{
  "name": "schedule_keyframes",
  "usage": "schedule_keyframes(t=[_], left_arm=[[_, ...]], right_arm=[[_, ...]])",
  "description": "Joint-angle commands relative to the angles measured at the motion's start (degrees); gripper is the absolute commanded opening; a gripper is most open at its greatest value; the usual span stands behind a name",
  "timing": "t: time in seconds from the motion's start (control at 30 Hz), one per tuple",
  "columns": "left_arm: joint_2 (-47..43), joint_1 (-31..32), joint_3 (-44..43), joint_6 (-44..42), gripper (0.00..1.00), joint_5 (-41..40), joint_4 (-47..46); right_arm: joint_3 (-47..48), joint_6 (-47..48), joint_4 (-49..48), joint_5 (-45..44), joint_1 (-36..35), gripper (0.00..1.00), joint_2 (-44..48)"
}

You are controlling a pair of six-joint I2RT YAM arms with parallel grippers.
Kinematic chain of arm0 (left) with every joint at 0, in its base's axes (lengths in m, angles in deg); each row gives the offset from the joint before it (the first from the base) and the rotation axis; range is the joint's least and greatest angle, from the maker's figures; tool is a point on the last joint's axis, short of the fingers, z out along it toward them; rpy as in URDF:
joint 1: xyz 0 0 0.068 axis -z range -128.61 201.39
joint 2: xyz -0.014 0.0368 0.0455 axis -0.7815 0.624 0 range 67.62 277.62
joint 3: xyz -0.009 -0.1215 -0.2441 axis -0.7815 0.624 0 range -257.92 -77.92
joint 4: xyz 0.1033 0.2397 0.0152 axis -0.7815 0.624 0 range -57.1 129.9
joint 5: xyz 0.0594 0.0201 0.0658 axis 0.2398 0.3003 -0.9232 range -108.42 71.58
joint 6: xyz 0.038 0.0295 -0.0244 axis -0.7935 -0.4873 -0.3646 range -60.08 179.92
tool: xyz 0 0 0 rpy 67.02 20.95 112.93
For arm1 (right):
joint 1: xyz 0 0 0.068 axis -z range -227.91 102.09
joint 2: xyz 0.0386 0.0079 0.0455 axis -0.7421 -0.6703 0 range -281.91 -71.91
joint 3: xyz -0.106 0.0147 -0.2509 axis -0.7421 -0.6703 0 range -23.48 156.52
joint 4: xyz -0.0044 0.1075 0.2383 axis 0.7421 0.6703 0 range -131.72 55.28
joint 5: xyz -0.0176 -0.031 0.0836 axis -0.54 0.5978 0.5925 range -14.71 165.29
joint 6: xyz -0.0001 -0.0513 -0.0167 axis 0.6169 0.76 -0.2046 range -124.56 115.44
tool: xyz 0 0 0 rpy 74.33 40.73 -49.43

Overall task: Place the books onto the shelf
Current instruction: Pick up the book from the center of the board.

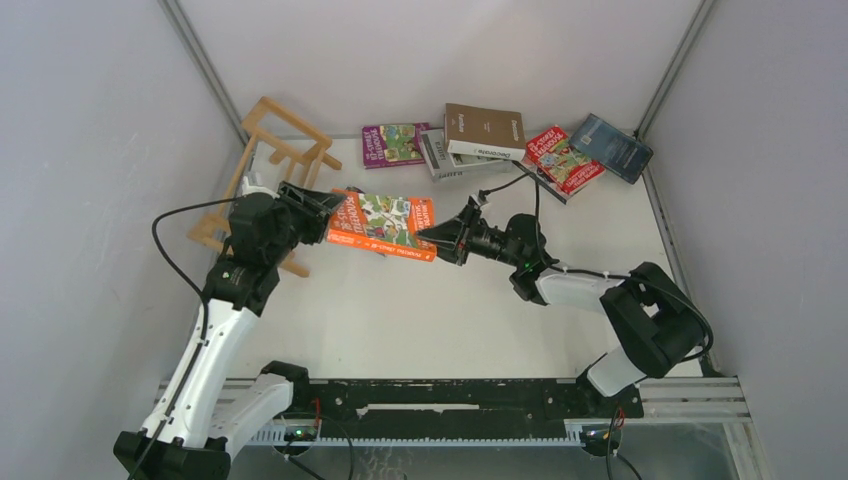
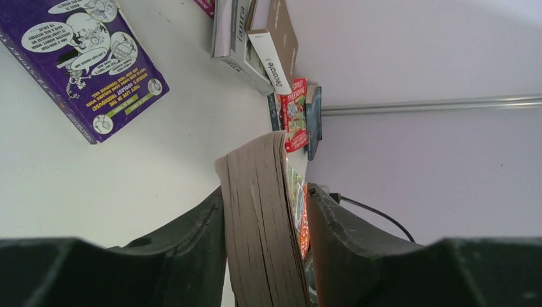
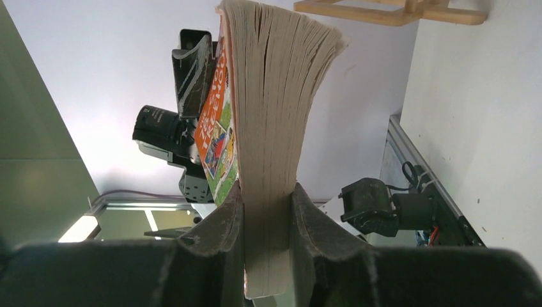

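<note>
Open table (image 1: 420, 320) in front of my arms, room to pass there. Book pile (image 1: 484, 132) blocks the back edge; shelf (image 1: 268, 110) crowds my left gripper (image 1: 318, 205); orange book (image 1: 385, 222) bridges it to right gripper (image 1: 432, 237).

- You see a white table (image 1: 420, 320), evenly lit.
- Pale walls (image 1: 430, 50) close it on three sides.
- Metal poles (image 1: 200, 62) rise at its far corners.
</note>
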Motion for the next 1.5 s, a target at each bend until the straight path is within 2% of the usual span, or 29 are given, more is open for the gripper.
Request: schedule_keyframes(t=[0.0, 0.4, 0.47, 0.5, 0.6, 0.63, 0.73, 0.83, 1.1, 1.23, 1.47], left_arm=[[-0.7, 1.4, 1.2, -1.2, 0.52, 10.6, 0.3], [-0.6, 1.4, 1.0, -0.3, 0.52, 13.2, -0.1], [-0.9, 1.4, 1.1, -0.3, 0.44, 13.5, -0.1], [-0.9, 1.4, 1.1, -0.4, 0.37, 13.6, -0.1], [-0.7, 1.3, 0.9, -0.6, 0.05, 14.1, -0.1], [-0.6, 1.3, 0.9, -0.6, 0.01, 14.2, 0.0], [-0.8, 1.3, 0.9, -0.1, 0.0, 12.9, 0.3], [-1.4, 1.3, 0.3, 0.8, 0.0, 7.9, 2.7], [-3.0, 1.2, -5.7, 5.7, 0.0, -10.4, 11.4], [-1.1, 1.3, -10.6, 7.2, 0.0, -16.7, 15.0], [2.4, 1.3, -17.4, 8.1, 0.0, -23.6, 17.6]], right_arm=[[5.6, -3.0, -9.8, -0.5, 0.0, 0.0, 0.0], [8.4, -5.1, -12.8, 1.6, 0.6, 0.0, -4.2], [8.9, -5.5, -13.4, 1.8, 0.8, 0.0, -4.9], [9.1, -5.8, -13.7, 1.9, 0.8, 0.0, -5.4], [9.5, -6.7, -14.8, 2.0, 1.2, 0.0, -6.6], [9.6, -6.8, -14.9, 1.9, 1.4, 0.0, -7.0], [10.4, -6.8, -15.0, 2.3, 2.1, 0.0, -7.8], [10.7, -6.3, -14.4, 2.4, 2.8, 0.01, -8.1], [10.4, -3.6, -10.5, 2.5, 5.0, 0.39, -7.3], [10.0, -3.4, -10.2, 2.5, 6.0, 0.47, -7.5], [9.9, -3.7, -10.8, 3.4, 7.7, 0.5, -9.4]])
